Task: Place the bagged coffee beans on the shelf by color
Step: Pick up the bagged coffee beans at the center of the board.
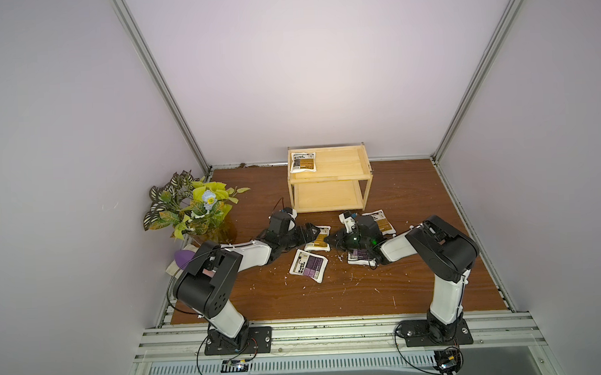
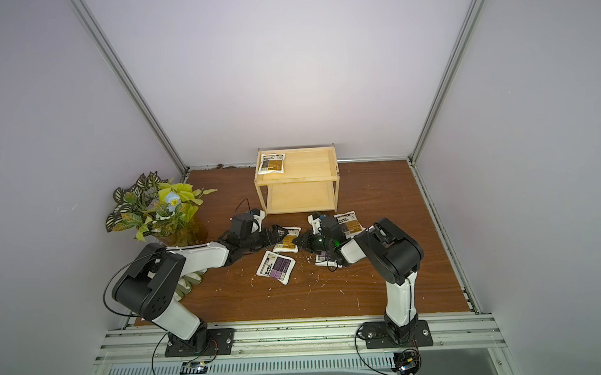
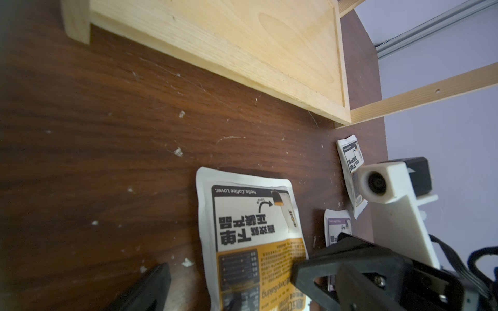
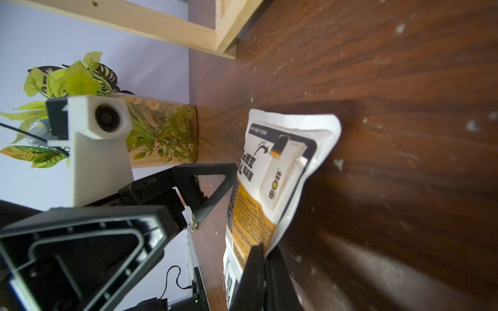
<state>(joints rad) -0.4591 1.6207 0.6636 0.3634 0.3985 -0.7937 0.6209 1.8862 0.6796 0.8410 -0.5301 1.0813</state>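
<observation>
An orange-labelled bag of coffee beans (image 1: 319, 239) lies mid-table between my two grippers. My right gripper (image 4: 262, 258) is shut on this bag's (image 4: 258, 194) side edge, and that side is lifted off the wood. My left gripper (image 3: 242, 293) is open, its fingers straddling the same bag (image 3: 256, 242) from the opposite side. A second orange bag (image 1: 381, 220) lies behind the right wrist. One purple bag (image 1: 308, 265) lies nearer the front, and another (image 1: 356, 256) sits partly under the right arm. The shelf (image 1: 343, 162) stands at the back. One orange bag (image 1: 303, 161) rests on the left end of its top board.
A potted leafy plant (image 1: 192, 207) stands at the table's left. A purple thing on white cloth (image 1: 183, 258) lies beside the left arm. The shelf's lower board (image 3: 242, 40) holds nothing. White crumbs speckle the brown table (image 1: 366, 290).
</observation>
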